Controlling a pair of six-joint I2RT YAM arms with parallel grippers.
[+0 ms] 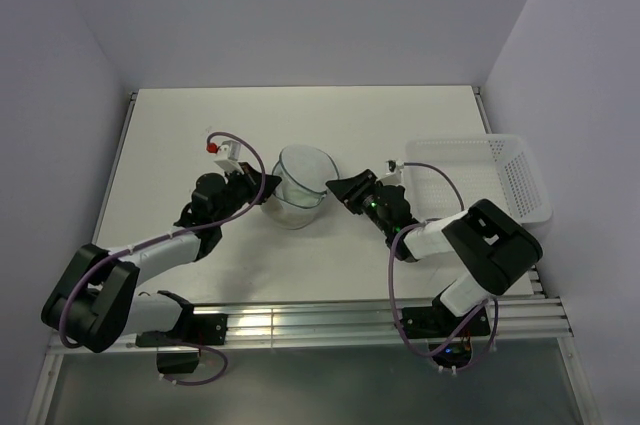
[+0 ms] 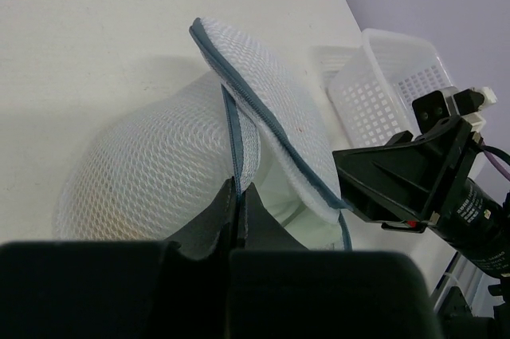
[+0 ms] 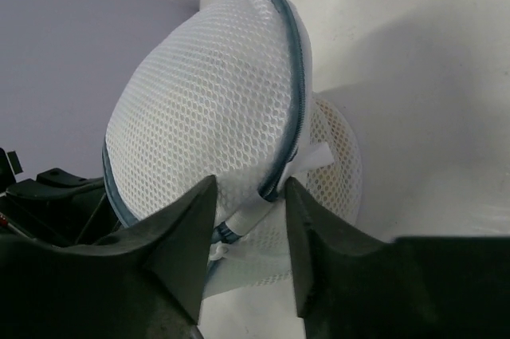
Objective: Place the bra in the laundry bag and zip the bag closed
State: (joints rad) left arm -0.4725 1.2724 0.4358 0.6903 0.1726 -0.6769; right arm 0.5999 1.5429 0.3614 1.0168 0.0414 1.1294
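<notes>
The laundry bag [image 1: 298, 185] sits mid-table, a round white mesh clamshell with a dark zipper rim, its lid standing up open. My left gripper [image 1: 262, 191] is at its left side. In the left wrist view that gripper [image 2: 237, 192] is shut on the zipper rim of the bag [image 2: 143, 171]. My right gripper [image 1: 336, 188] is at the bag's right side. In the right wrist view it [image 3: 249, 211] is open, its jaws on either side of the zipper end at the hinge of the bag [image 3: 207, 92]. The bra does not show clearly; a faint beige tint shows through the lower mesh.
A white perforated plastic basket [image 1: 492, 175] stands at the right, just behind my right arm; it also shows in the left wrist view [image 2: 390, 76]. The table's near edge with metal rails [image 1: 300, 320] lies close in front of both arms.
</notes>
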